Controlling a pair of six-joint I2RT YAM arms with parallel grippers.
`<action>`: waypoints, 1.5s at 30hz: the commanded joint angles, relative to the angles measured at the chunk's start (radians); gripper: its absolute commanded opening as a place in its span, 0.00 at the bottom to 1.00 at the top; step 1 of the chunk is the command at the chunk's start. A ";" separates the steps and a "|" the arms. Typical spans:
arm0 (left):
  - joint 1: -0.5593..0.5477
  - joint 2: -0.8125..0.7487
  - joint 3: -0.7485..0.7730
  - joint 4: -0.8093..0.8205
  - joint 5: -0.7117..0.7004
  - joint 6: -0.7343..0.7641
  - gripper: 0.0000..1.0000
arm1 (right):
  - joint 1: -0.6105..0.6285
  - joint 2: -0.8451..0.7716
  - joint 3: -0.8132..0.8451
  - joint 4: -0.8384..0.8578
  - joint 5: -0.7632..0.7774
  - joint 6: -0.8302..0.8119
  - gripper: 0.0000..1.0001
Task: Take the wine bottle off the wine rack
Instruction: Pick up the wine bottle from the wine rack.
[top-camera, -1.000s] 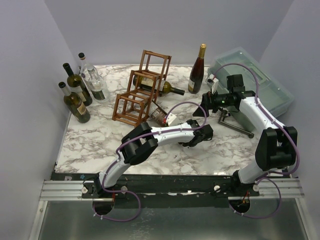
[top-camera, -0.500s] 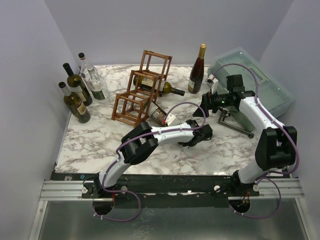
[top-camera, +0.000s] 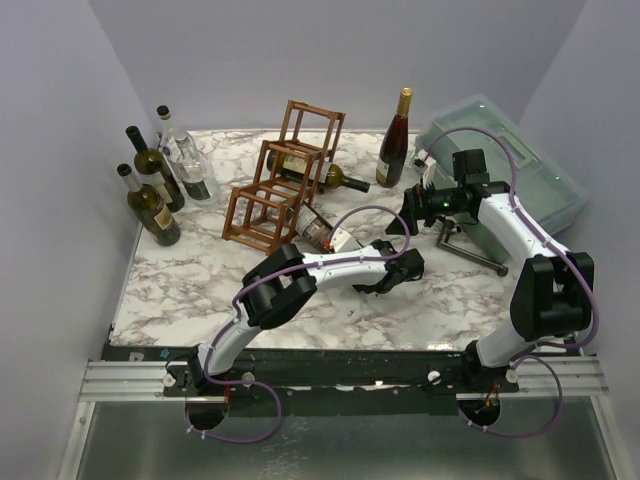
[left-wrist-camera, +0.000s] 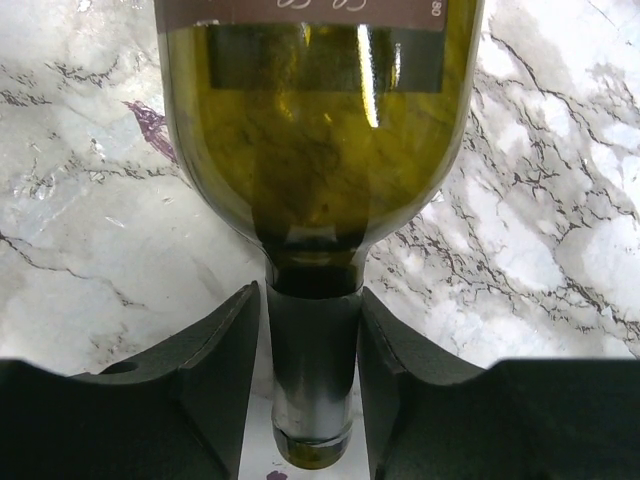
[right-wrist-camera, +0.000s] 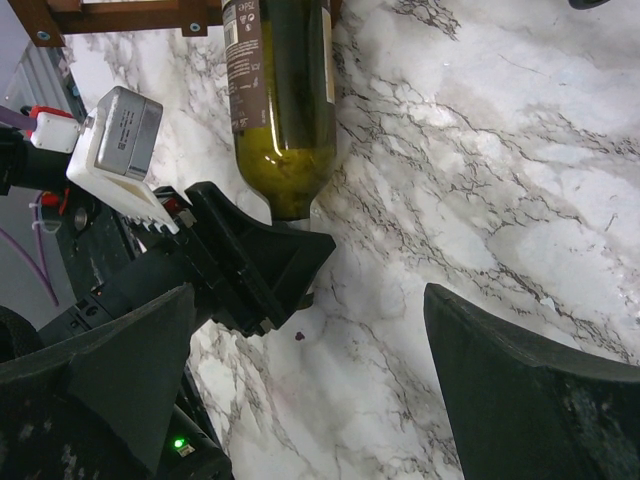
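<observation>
Lying on its side on the marble table (top-camera: 180, 290), the olive-green wine bottle (left-wrist-camera: 320, 150) has its base end at the foot of the wine rack (top-camera: 290, 147), which stands at about 11 o'clock from the table's middle. Its neck points toward 4 o'clock. Whether the base sits inside the bottom cell I cannot tell.

The rack's middle tier holds a second bottle (top-camera: 335, 178), its neck sticking out toward 3 o'clock. A clear lidded bin (top-camera: 520, 170) sits at 2 o'clock, and its contents cannot be made out.

A brown label wraps the wine bottle, with print too small to read.

The left fingers (left-wrist-camera: 225, 370) flank the neck so closely that I cannot tell whether they pinch it or stand just off it. The right fingers (right-wrist-camera: 500, 380) are spread wide and hold nothing, at 3 o'clock of the bottle.
</observation>
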 joint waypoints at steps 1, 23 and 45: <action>0.000 -0.007 -0.014 -0.009 0.028 -0.187 0.47 | 0.006 0.014 -0.001 -0.028 -0.027 -0.018 0.99; -0.004 -0.057 -0.047 0.047 0.043 -0.096 0.79 | 0.007 0.016 -0.006 -0.060 -0.008 -0.075 0.99; -0.084 -0.293 -0.229 0.121 0.033 0.236 0.99 | 0.008 -0.009 0.071 -0.005 0.038 0.022 0.99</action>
